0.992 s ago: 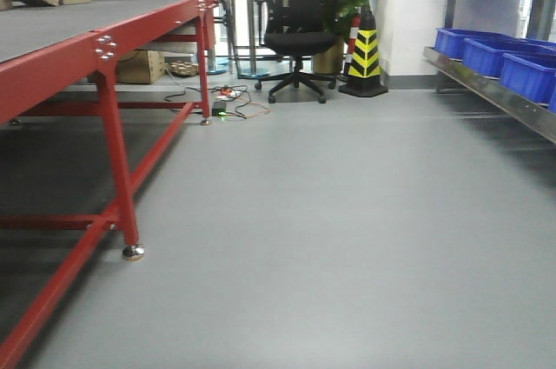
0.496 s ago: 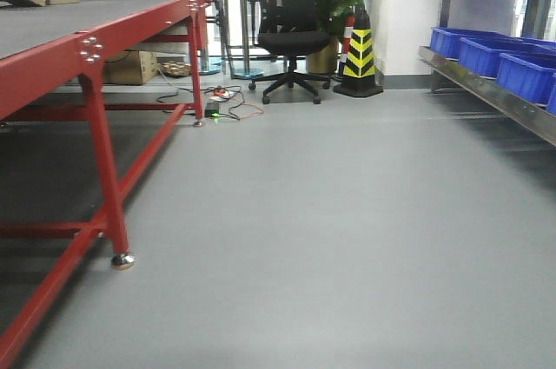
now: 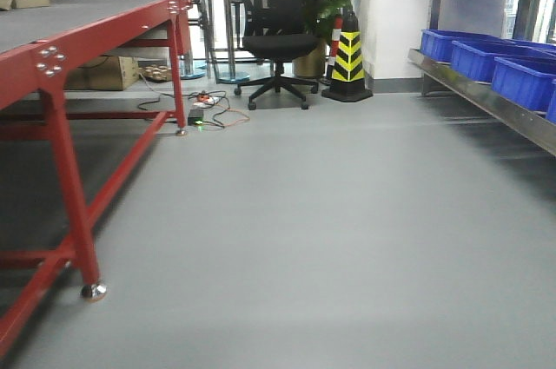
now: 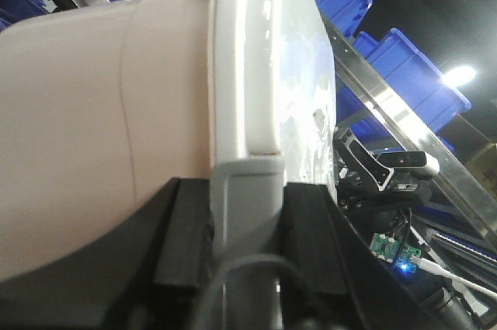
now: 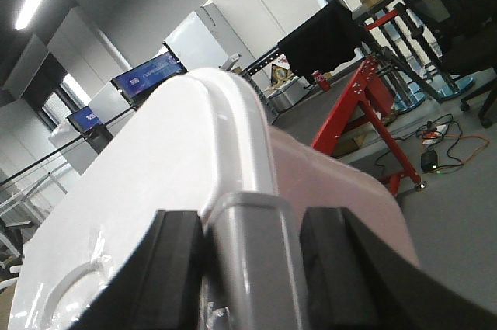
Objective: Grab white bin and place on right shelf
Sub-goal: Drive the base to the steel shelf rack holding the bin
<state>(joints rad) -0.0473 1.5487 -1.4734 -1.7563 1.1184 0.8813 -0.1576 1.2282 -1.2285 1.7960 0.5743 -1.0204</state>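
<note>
Biggest thing in the front view is open grey floor (image 3: 304, 239), w/ the red table (image 3: 52, 61) along the left edge and the right shelf (image 3: 482, 95) running down the right edge. Its visible level is loaded w/ blue crates (image 3: 521, 81), so I judge I'm not at the rack yet and the placing half of the job is all to do. The grab half looks done: the white bin (image 4: 93, 128) fills most of my left wrist view, and its lid (image 5: 140, 213) fills the lower left of the right wrist view, so I take it the bin's up btw my two arms, not on table or shelf. Each end has a grey handle (image 4: 245, 190); my left gripper (image 4: 247, 233) is clamped narrow on one, squeezing from both sides, and my right gripper (image 5: 255, 268) is doing the same at the other end. In the upper right of the left wrist view, behind the bin, more crates and a steel rail show, so the rack seems near that side. Left to do, imo: close in on the shelf, find a free spot (can't see one from here), raise to level, set down, let go both ends
</note>
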